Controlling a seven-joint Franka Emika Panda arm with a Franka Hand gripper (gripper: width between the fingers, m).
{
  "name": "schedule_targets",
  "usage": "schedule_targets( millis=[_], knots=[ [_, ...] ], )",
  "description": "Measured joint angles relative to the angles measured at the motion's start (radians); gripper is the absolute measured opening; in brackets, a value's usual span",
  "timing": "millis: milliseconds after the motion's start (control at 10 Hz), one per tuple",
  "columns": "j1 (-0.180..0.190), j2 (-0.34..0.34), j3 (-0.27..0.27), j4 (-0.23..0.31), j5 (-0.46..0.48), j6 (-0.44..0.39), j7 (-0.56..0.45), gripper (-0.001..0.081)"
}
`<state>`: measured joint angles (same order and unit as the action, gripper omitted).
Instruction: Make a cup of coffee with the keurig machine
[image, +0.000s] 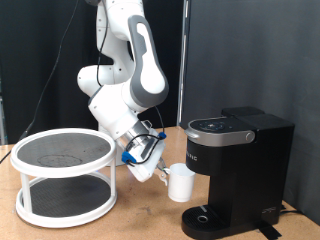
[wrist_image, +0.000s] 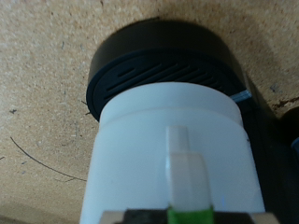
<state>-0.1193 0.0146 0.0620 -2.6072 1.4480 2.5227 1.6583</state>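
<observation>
White rounded arm, perhaps blue wrist fittings

In the wrist view the cup fills the frame, blurred, its rim cut off by the edge beside the gripper; it covers much of the drip tray beyond. In the exterior view the gripper fingertips are too small to tell apart, and the keurig machine runs off the edge.

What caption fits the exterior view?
Gripper holds the white cup in the air beside the keurig machine, above its drip tray.
</observation>
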Motion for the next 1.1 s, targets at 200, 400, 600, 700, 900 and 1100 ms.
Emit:
schedule_targets(
  millis=[200, 400, 600, 700, 900, 1100],
  knots=[
    [0.009, 0.025, 0.029, 0.022, 0.071, 0.035, -0.026, 0.0003],
    [0.016, 0.062, 0.051, 0.058, 0.117, 0.059, -0.038, 0.0003],
    [0.022, 0.102, 0.07, 0.091, 0.14, 0.079, -0.041, 0.0003],
    [0.024, 0.119, 0.078, 0.103, 0.144, 0.087, -0.041, 0.0003],
    [0.025, 0.154, 0.093, 0.119, 0.159, 0.099, -0.054, 0.0003],
    [0.025, 0.182, 0.104, 0.132, 0.187, 0.11, -0.083, 0.0003]
  ],
)
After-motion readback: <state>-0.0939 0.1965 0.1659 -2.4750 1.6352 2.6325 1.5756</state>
